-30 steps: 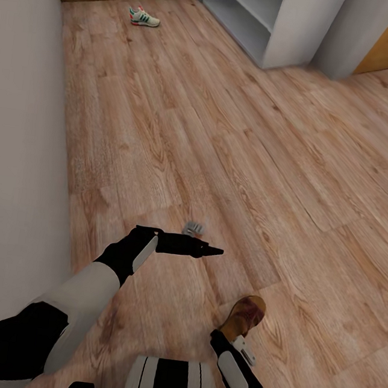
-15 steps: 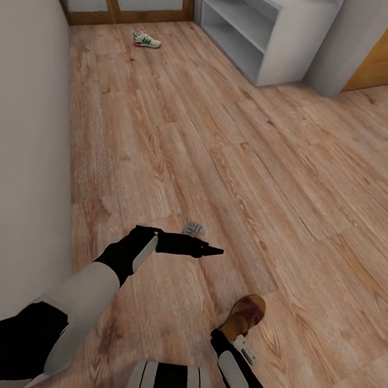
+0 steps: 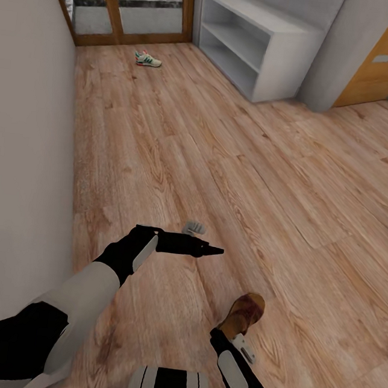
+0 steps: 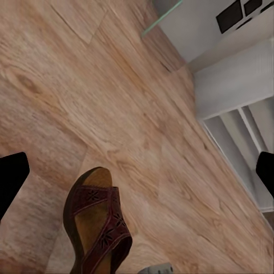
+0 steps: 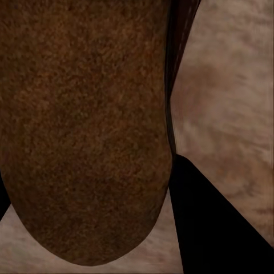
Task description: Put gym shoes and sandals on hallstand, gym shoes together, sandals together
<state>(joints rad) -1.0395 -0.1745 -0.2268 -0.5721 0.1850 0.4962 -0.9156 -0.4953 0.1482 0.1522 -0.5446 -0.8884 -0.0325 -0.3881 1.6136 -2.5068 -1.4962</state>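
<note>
Your right gripper point(image 3: 232, 334) is low in the head view, near the robot's trunk, and it has one sandal point(image 3: 244, 315) in its grasp. In the right wrist view the brown sole point(image 5: 85, 125) of that sandal is very close to the camera, and a black finger point(image 5: 220, 222) lies along its edge. In the left wrist view you see the same sandal from the top, with its dark red straps point(image 4: 101, 228), above the floor point(image 4: 85, 85).

Your left gripper point(image 3: 208, 250) is stretched forward at the middle of the head view, pointing to the right. Its two fingers stand far apart at the two edges of the left wrist view, and there is nothing between them.

The small grey thing just beyond the left gripper is part of the gripper itself.

Far ahead, one gym shoe point(image 3: 147, 59) lies on the floor near the glass door point(image 3: 126, 3) with a wooden frame. To the right of it stands the pale grey rack point(image 3: 261, 44) with open shelves, well apart from the shoe. A wooden door point(image 3: 387, 54) is at the far right.
</note>
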